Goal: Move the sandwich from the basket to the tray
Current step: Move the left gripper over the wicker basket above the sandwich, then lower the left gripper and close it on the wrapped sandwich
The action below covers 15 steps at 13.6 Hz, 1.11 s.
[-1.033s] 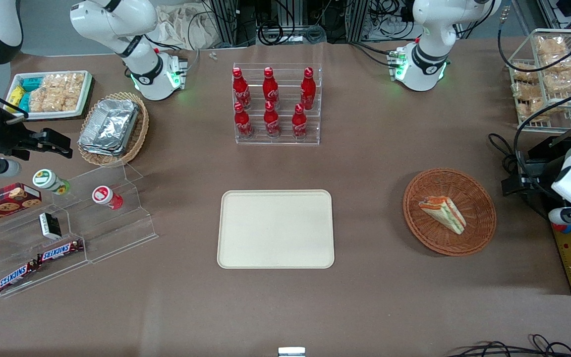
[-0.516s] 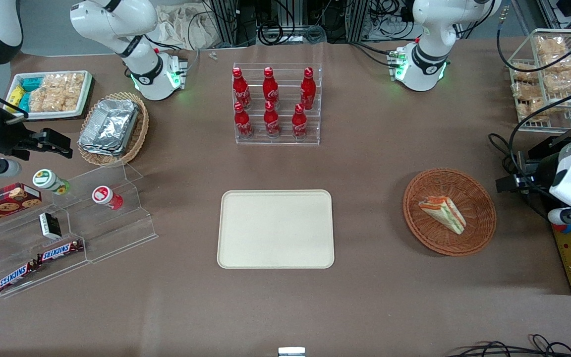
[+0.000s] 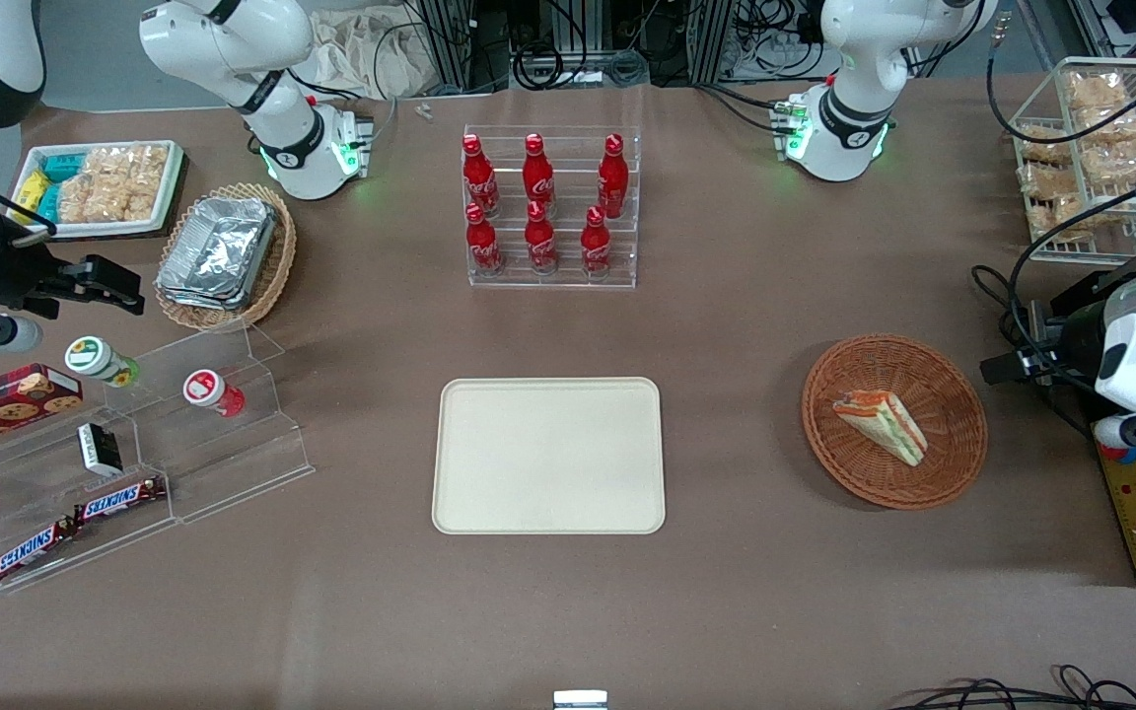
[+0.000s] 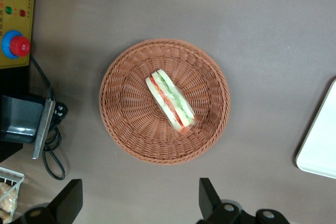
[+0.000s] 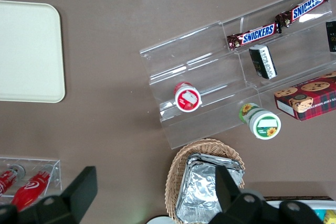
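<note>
Gripper [image 4: 136, 203] hovering high above basket [image 4: 126, 124] — fingers spread, holding nothing.
Sandwich [image 4: 170, 100] lying slantwise — misaligned fingers risk pinching a corner, tipping it.

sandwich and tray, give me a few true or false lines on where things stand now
1. The sandwich lies in the basket. True.
2. The tray holds a bottle. False: it is bare.
3. The pincer is shut on the sandwich. False: it is open, above the table beside the basket.
4. The sandwich touches the tray. False: they lie apart.
5. The basket stands toward the working arm's end of the table from the tray. True.
</note>
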Tool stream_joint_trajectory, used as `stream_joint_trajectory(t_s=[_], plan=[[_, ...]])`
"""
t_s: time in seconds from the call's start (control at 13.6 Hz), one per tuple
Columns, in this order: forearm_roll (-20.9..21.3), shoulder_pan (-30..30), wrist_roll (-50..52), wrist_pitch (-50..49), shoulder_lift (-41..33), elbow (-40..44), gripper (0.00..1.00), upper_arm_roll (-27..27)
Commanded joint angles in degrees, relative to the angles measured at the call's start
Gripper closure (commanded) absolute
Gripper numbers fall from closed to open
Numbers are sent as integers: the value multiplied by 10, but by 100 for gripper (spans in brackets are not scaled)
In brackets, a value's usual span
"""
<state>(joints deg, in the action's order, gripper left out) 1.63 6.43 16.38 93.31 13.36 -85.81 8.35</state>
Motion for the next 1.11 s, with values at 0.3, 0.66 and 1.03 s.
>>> stream_joint_trajectory(t_s=[0.3, 0.66, 1.03], plan=[[-44, 3, -71, -30, 11, -17, 1, 3], [-36, 2, -63, 92, -47, -142, 1, 3], [-40, 0, 120, 188, -24, -194, 1, 4]])
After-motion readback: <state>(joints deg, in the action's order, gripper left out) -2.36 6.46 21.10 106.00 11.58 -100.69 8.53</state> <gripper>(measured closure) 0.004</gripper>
